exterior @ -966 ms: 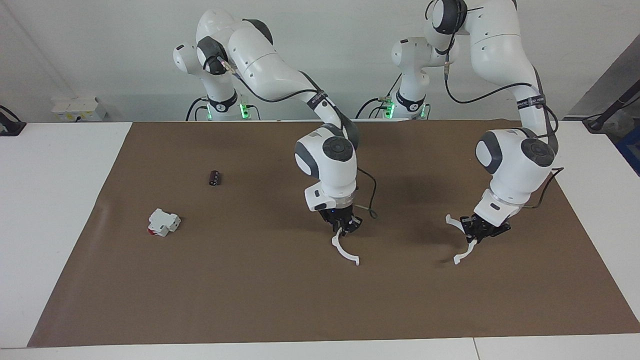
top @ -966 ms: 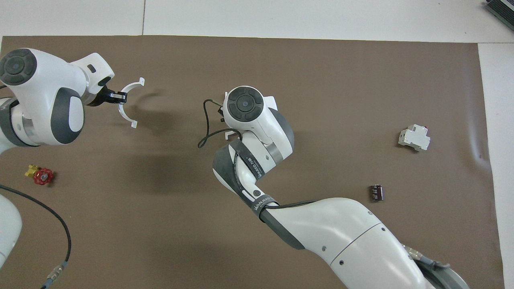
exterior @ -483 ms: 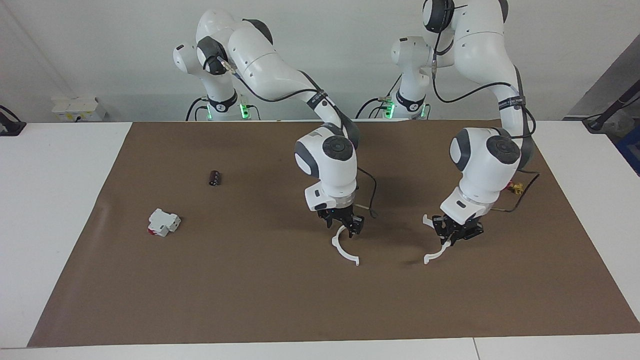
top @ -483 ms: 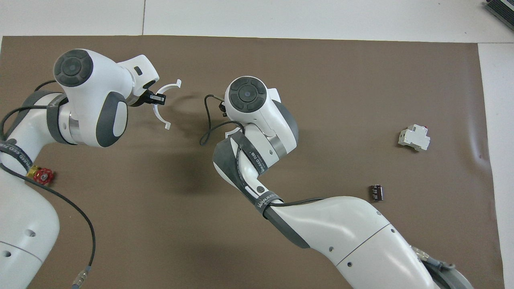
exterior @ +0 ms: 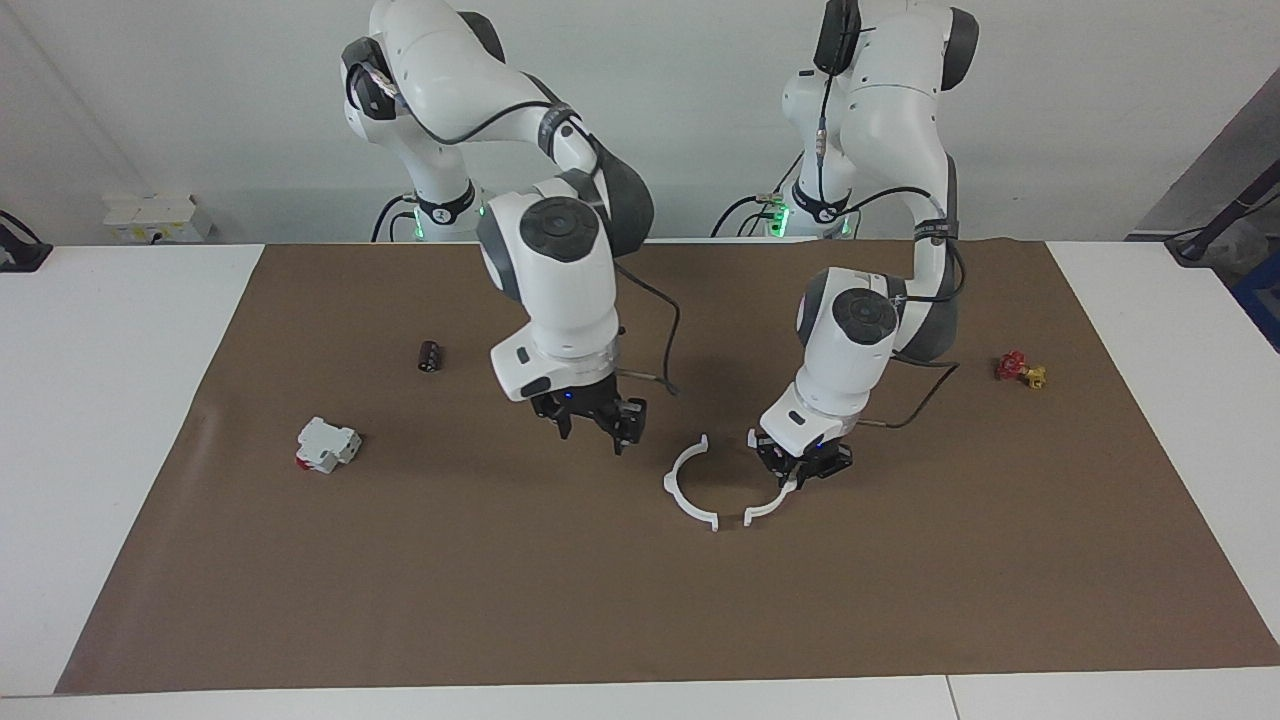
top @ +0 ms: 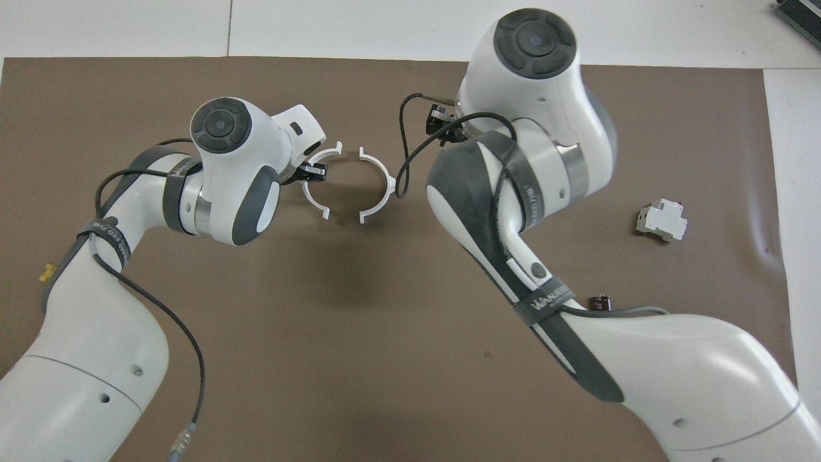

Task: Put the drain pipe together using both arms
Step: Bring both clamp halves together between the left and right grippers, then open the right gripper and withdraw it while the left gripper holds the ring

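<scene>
Facing view, read from the lower edge of the frame upward. A brown mat (exterior: 500,600) covers the white surface (exterior: 100,400).

Just below the centre of the frame, the drain pipe is in two parts. The free half-ring (exterior: 675,492) lies flat on the mat. The held half-ring (exterior: 770,505) faces it, so that the two arcs outline one open circle. Their lower end tabs sit just beside each other but apart. The overhead view shows a gap at both pairs of ends.

The left pincer (exterior: 800,467) is clamped on the held half-ring at the middle of its arc. Whether that arc touches the mat cannot be told.

The right pincer (exterior: 592,428) hangs over bare mat, left of the free half-ring in the frame. Its fingers are apart and it holds nothing.

A blocky white piece with a red part (exterior: 327,445) lies at mid-left of the frame. Higher up are a small dark cylinder (exterior: 430,355) and, at the right, a red-and-yellow fitting (exterior: 1020,369).

Both arm bases stand at the top edge.
</scene>
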You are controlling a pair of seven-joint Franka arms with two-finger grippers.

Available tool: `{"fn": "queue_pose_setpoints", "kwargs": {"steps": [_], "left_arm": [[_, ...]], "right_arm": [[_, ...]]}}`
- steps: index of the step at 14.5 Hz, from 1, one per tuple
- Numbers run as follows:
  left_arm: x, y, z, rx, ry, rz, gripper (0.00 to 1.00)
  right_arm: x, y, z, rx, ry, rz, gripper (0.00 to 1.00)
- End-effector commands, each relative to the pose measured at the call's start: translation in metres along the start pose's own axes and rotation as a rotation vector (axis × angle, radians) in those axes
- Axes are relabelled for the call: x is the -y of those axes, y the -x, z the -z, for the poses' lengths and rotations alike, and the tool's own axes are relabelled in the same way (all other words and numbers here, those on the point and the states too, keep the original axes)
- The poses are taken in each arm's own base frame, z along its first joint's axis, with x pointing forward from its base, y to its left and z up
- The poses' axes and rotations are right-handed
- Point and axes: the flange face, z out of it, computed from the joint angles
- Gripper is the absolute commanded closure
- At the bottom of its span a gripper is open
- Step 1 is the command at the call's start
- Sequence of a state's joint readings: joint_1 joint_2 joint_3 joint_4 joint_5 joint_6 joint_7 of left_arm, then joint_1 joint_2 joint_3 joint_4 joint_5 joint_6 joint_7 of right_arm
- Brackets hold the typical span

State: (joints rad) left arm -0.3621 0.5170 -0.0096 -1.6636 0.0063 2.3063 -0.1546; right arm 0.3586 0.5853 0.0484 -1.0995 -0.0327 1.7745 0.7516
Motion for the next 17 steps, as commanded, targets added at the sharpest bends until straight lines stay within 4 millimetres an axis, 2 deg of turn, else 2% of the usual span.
{"fn": "queue_pose_setpoints", "kwargs": {"steps": [1,2,3,5,7,13,17], "left_arm": [[-0.013,-0.007,-0.008,-0.003,-0.057,0.009,1.0],[-0.019,-0.005,-0.015,0.015,-0.061,0.005,1.0],[-0.029,-0.011,-0.017,0.018,-0.064,0.023,1.0],[-0.04,-0.015,-0.02,0.023,-0.072,0.023,1.0],[-0.04,-0.015,-0.019,0.015,-0.09,0.021,1.0],[-0.049,0.0,-0.03,0.038,-0.141,0.031,1.0],[-0.057,0.007,-0.033,0.047,-0.145,0.087,1.0]], "right_arm": [[-0.047,-0.011,0.047,0.029,0.001,0.067,0.22],[-0.065,-0.016,0.062,0.031,0.003,0.073,0.22],[-0.081,-0.019,0.074,0.036,0.01,0.074,0.21],[-0.104,-0.021,0.09,0.054,0.024,0.105,0.2],[-0.115,-0.019,0.099,0.066,0.031,0.183,0.2],[-0.136,-0.011,0.133,0.042,0.019,0.175,0.12],[-0.193,-0.001,0.157,0.041,0.028,0.221,0.09]]}}
